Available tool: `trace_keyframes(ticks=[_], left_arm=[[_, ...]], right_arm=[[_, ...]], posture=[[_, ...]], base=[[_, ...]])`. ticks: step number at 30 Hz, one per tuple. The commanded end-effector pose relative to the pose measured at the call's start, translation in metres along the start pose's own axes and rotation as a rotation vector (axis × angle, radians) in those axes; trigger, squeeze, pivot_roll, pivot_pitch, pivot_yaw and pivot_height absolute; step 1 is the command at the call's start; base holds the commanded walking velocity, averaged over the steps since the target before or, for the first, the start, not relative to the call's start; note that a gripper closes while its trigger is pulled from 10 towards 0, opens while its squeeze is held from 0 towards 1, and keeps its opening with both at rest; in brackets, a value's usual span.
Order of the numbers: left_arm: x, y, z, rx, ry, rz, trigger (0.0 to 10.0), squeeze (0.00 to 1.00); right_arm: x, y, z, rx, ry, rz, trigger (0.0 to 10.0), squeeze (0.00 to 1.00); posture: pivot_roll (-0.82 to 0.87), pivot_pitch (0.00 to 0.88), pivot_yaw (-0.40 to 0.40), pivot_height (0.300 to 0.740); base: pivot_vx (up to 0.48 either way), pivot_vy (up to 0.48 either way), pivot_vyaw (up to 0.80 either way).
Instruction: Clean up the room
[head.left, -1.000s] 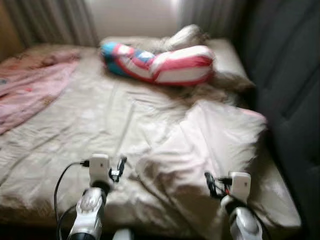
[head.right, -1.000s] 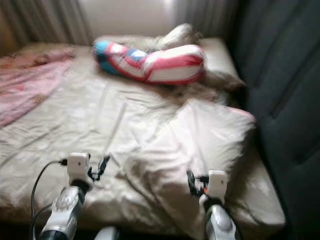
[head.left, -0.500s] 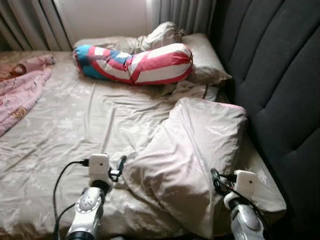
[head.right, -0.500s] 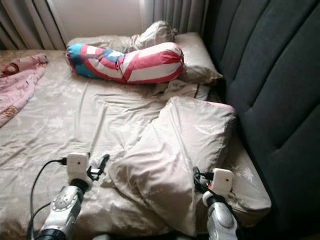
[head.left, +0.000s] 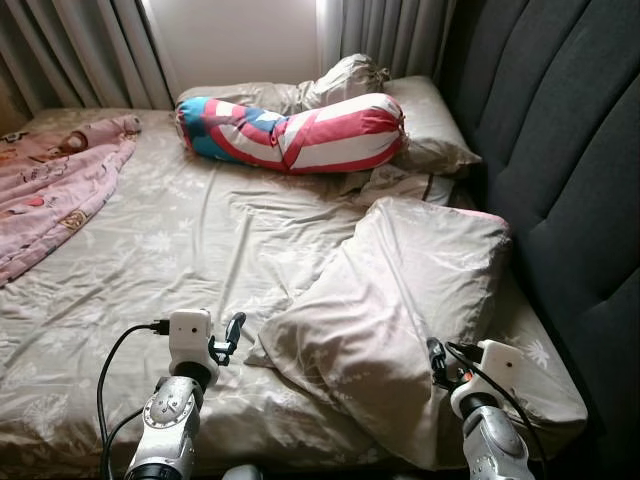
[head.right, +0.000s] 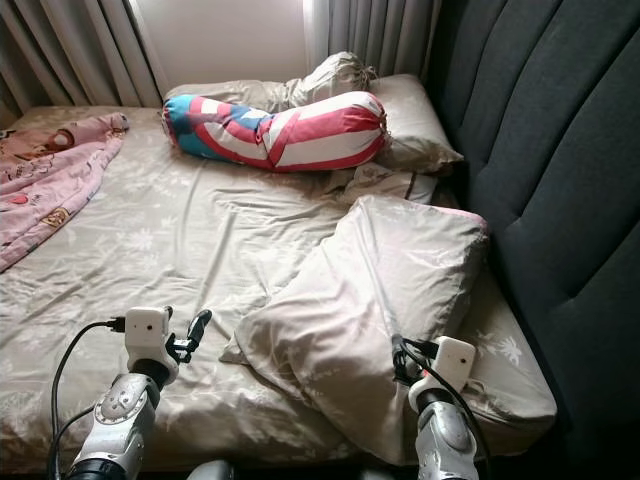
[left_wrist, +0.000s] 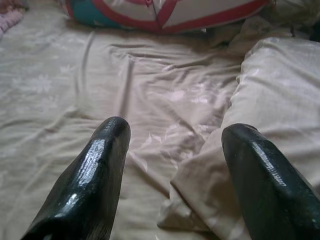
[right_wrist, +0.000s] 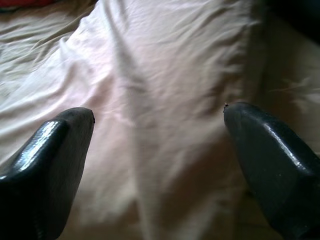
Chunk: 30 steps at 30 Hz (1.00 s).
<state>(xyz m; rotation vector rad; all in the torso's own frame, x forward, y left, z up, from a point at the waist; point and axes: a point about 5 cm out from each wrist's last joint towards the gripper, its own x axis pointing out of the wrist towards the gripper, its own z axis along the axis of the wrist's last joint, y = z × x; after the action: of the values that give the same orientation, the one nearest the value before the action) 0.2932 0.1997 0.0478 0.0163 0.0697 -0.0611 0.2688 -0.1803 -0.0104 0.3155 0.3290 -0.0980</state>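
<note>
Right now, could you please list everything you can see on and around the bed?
bed sheet: one, beige with a pale flower print, rumpled, covers the mattress
large pillow: one, beige, lies askew on the sheet near the headboard, in front of both grippers
bolster: one, red, white and blue stripes, across the far end of the bed
small pillows: at least two, beige, behind and beside the bolster
blanket: one, pink with a print, on the bed's left side
headboard: one, dark grey, padded, along the right
curtains: grey, behind the bed
left gripper: jaws open, over the sheet by the large pillow's corner
right gripper: jaws open, over the large pillow
</note>
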Motion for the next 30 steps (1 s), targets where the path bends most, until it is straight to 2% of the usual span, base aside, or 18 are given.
trace_keyframes(ticks=[1, 2, 3, 12, 15, 20, 24, 30], left_arm=[[0.002, 0.004, 0.007, 0.002, -0.018, -0.001, 10.0, 0.00], [0.005, 0.003, 0.014, 0.009, -0.042, -0.015, 10.0, 0.00], [0.007, 0.002, 0.019, 0.012, -0.058, -0.024, 10.0, 0.00], [0.009, -0.003, 0.035, 0.011, -0.101, -0.073, 10.0, 0.00], [0.008, -0.003, 0.037, 0.008, -0.106, -0.074, 10.0, 0.00], [0.004, -0.001, 0.039, 0.023, -0.104, -0.090, 10.0, 0.00], [-0.002, 0.003, 0.040, 0.029, -0.092, -0.088, 10.0, 0.00], [-0.007, 0.006, 0.042, 0.039, -0.080, -0.092, 10.0, 0.00]], right_arm=[[0.001, 0.002, -0.001, -0.003, 0.016, 0.001, 10.0, 1.00], [0.003, 0.004, -0.002, -0.010, 0.036, -0.001, 10.0, 0.64], [0.004, 0.005, -0.003, -0.011, 0.049, -0.003, 10.0, 0.00], [0.009, 0.003, -0.002, 0.000, 0.102, -0.093, 10.0, 0.00], [0.012, 0.005, 0.001, 0.040, 0.094, -0.096, 10.0, 0.00], [0.014, 0.010, 0.003, 0.023, 0.097, -0.090, 10.0, 0.00], [0.012, 0.005, -0.006, 0.020, 0.168, -0.146, 10.0, 0.00], [0.012, -0.002, -0.003, 0.037, 0.166, -0.199, 10.0, 0.00]], posture=[[-0.05, 0.000, -0.017, 0.649], [-0.05, 0.000, -0.008, 0.649], [-0.05, 0.000, -0.006, 0.649], [-0.02, 0.000, 0.008, 0.649], [-0.01, 0.000, 0.014, 0.649], [0.01, 0.013, 0.019, 0.649], [0.03, 0.032, 0.029, 0.649], [0.05, 0.047, 0.045, 0.649]], base=[[0.000, 0.000, 0.00], [0.000, 0.000, 0.00], [0.000, 0.000, 0.00], [0.000, 0.000, 0.00], [0.000, 0.000, 0.00], [0.000, 0.000, 0.00], [0.000, 0.000, 0.00], [0.000, 0.000, 0.00]])
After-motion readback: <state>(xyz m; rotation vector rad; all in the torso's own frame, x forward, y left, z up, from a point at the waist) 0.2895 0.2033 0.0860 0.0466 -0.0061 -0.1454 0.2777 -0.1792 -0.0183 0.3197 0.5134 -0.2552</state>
